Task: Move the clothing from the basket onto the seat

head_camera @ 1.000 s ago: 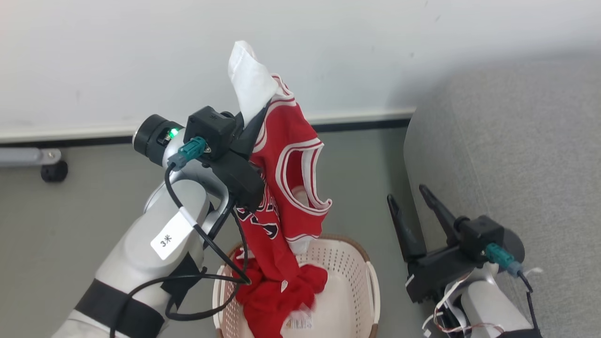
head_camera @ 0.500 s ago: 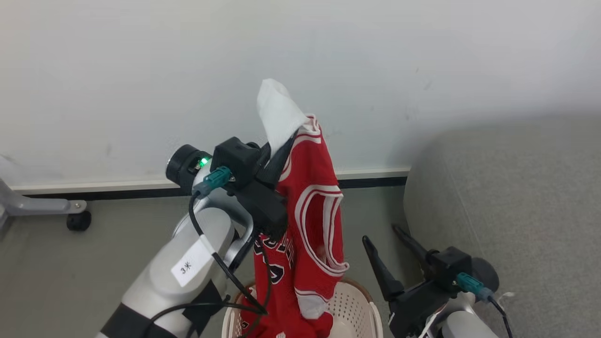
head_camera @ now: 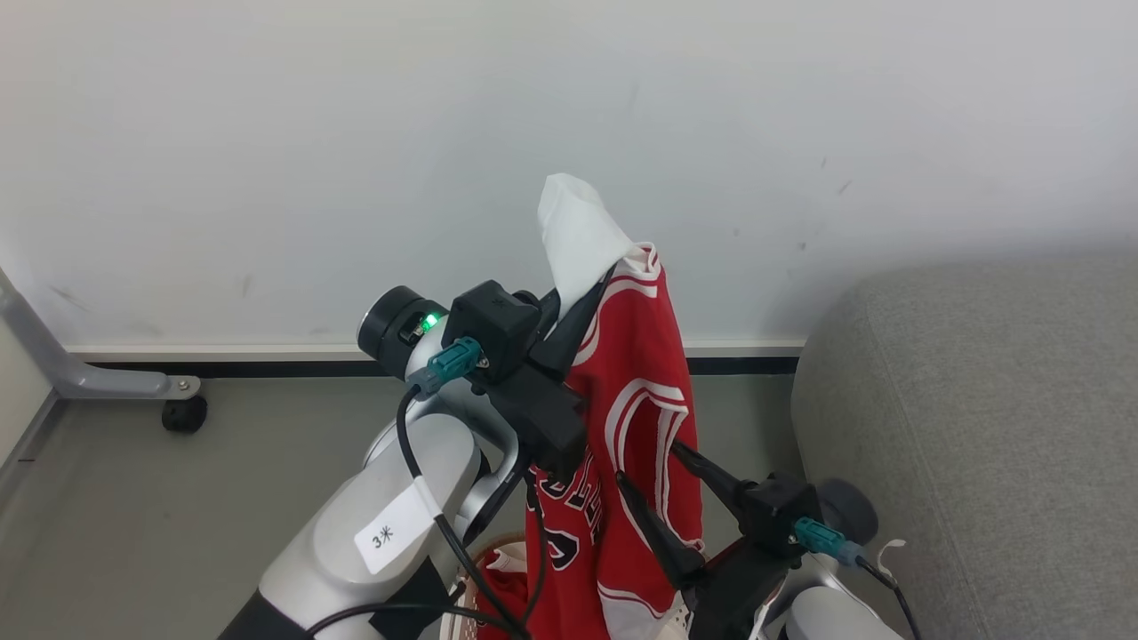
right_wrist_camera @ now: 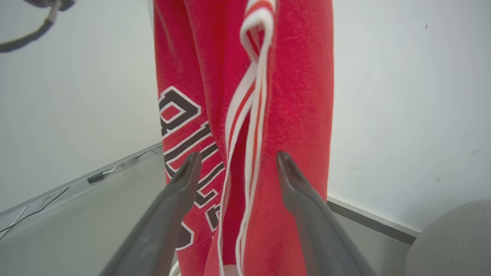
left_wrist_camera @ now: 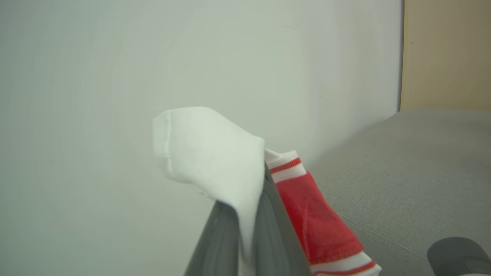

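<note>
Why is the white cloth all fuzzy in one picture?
Left wrist view: the white lining of the red sleeveless jersey sits right by the lens, so it looks soft. Head view: it looks sharp. Right wrist view: its dark letters look crisp.

The hanging jersey (right_wrist_camera: 299, 96) blocks my right tool (right_wrist_camera: 238, 154) straight ahead, with the wall (head_camera: 267, 133) behind it. The floor (head_camera: 178, 498) lies open leftward; the sofa seat (head_camera: 978, 427) crowds the right.
</note>
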Motion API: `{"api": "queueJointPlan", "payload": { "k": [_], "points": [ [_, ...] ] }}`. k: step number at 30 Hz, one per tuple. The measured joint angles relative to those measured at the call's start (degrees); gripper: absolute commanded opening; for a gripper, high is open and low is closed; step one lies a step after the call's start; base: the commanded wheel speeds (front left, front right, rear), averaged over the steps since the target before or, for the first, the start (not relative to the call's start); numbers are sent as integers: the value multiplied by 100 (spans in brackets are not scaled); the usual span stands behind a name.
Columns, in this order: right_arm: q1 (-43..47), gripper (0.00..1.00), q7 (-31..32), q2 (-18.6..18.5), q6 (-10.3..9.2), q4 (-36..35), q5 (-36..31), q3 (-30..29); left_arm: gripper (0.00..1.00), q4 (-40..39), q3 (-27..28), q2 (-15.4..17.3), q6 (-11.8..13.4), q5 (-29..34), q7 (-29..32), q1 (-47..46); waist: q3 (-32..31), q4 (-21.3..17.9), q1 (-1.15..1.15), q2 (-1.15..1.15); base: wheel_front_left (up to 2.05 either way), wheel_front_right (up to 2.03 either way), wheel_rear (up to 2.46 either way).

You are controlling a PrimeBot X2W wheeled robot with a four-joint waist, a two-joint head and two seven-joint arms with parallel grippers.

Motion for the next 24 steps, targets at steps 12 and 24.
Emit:
{"api": "queueJointPlan", "payload": {
  "k": [12,24],
  "points": [
    [-861,100,0,-1,0,820,-1,170,0,-550,-102,-11,51,-21,181,37,43,109,0,0,0,0,0],
    [-1397,0,2,0,0,1245,337,571,0,-740,-98,23,120,-60,348,65,185,228,0,0,0,0,0]
  ]
}}
